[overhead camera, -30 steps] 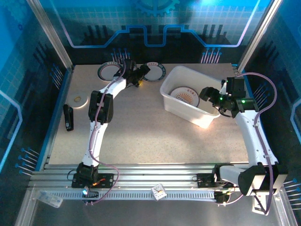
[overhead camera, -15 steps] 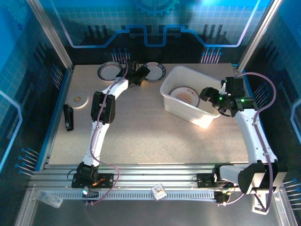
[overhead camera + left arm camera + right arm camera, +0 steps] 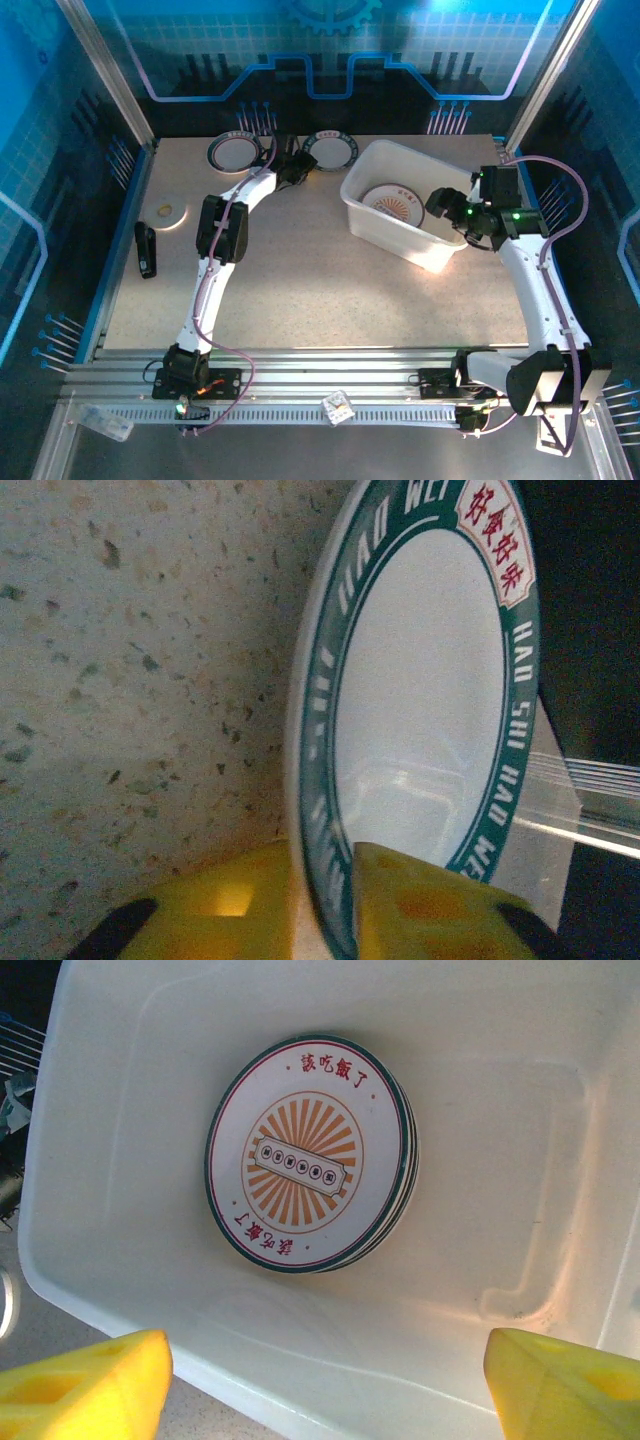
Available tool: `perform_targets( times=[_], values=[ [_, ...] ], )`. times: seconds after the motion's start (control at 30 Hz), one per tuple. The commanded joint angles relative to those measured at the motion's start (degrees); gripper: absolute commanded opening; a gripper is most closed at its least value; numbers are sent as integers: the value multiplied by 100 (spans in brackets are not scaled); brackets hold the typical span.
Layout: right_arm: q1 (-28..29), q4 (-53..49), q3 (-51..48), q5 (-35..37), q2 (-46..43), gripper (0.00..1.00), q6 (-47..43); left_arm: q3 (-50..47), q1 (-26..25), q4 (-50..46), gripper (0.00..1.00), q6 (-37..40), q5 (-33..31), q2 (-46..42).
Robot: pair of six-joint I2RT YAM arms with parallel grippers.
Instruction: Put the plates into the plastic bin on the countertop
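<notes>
**Left arm.** I read the left gripper point(image 3: 297, 166) at the far edge of the beige speckled countertop point(image 3: 330, 290). Its yellow fingers point(image 3: 430, 905) are nearly together and clamped on the rim of a round white plate with a dark green lettered rim point(image 3: 332, 150). In the left wrist view, one finger lies over the plate's face and the other under its edge (whether the plate is off the surface, I cannot tell). A second round green-rimmed plate point(image 3: 233, 152) lies flat to its left, apart from it.

**Right arm.** The right gripper point(image 3: 441, 200) hangs over the right end of the white translucent rectangular plastic bin point(image 3: 412, 243). Its fingers point(image 3: 85, 1380) are spread wide and hold nothing.

**Bin contents.** A short stack of round plates point(image 3: 305, 1155), the top one with an orange sunburst centre, lies on the bin floor.

**Other items.** A small plain cream disc point(image 3: 172, 212) and a black oblong object point(image 3: 146, 250) lie near the countertop's left edge, well apart from the plates.
</notes>
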Motion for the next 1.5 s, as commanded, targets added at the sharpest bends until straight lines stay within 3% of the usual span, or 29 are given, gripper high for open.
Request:
perform_targets(
  times=[0.0,0.27,0.73,1.07,1.47],
  values=[
    [57,4,-129,-73,-133,82,-91,-306,-41,228,17,31,111,-152],
    [27,96,-327,-123,-362,82,-57,-1326,-42,1042,0,97,183,-871],
    [27,305,-707,-265,-971,82,88,-3501,29,1948,0,361,615,-2775],
    [206,558,-1039,-381,-1412,81,288,-5623,229,1746,0,890,1162,-4820],
    [978,1002,-834,-863,-1037,81,322,-6685,381,841,0,1559,1586,-6829]
  ],
)
